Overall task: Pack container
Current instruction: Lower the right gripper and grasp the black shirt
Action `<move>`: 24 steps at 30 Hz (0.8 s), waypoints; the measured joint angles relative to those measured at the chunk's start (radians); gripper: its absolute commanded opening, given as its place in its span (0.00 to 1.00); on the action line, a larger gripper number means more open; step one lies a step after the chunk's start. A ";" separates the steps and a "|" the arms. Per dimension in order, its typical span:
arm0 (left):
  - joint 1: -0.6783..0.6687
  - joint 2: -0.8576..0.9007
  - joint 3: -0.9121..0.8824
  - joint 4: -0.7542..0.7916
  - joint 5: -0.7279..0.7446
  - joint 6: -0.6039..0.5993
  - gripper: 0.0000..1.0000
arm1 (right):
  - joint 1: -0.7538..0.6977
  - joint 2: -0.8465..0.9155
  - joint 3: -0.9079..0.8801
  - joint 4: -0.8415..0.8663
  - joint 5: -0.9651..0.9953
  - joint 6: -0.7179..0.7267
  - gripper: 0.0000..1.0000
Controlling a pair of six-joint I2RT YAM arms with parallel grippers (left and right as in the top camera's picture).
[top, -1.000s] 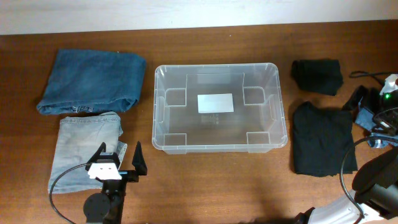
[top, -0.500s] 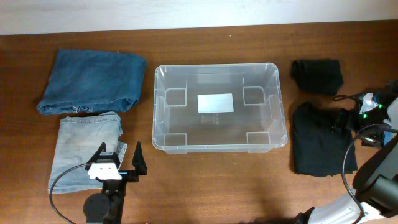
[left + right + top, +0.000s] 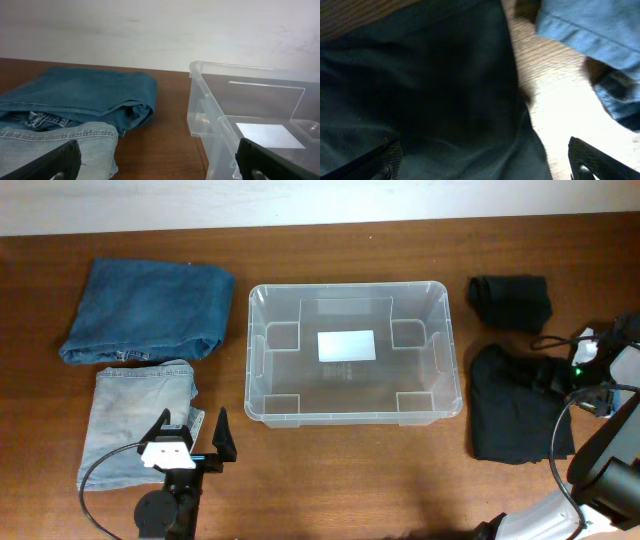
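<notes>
Overhead view: container (image 3: 345,388) mid-table (image 3: 330,480), dark jeans (image 3: 150,310) far left, pale jeans (image 3: 140,420) near left, small black bundle (image 3: 510,302) far right, larger black garment (image 3: 515,415) near right. Left gripper (image 3: 192,420) at the pale jeans' right edge, jaws wide apart, only bare wood between it and the container. Right gripper (image 3: 558,372) over the larger black garment, jaws apart; contact with cloth impossible to tell.

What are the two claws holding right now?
Nothing. The left gripper is open near the light jeans; the right gripper is open above the large black garment.
</notes>
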 measured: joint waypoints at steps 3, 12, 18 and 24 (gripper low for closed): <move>0.000 0.000 0.000 0.000 0.000 0.000 0.99 | 0.000 0.000 -0.002 -0.002 -0.045 -0.031 0.98; 0.000 0.000 0.000 0.000 0.000 0.000 0.99 | 0.000 0.080 0.000 0.007 -0.100 -0.069 0.98; 0.000 0.000 0.000 0.000 0.000 0.000 0.99 | 0.000 0.082 0.003 0.012 -0.104 -0.070 0.98; 0.000 0.000 0.000 0.000 0.000 0.000 0.99 | 0.000 0.082 0.005 0.003 -0.116 -0.069 0.98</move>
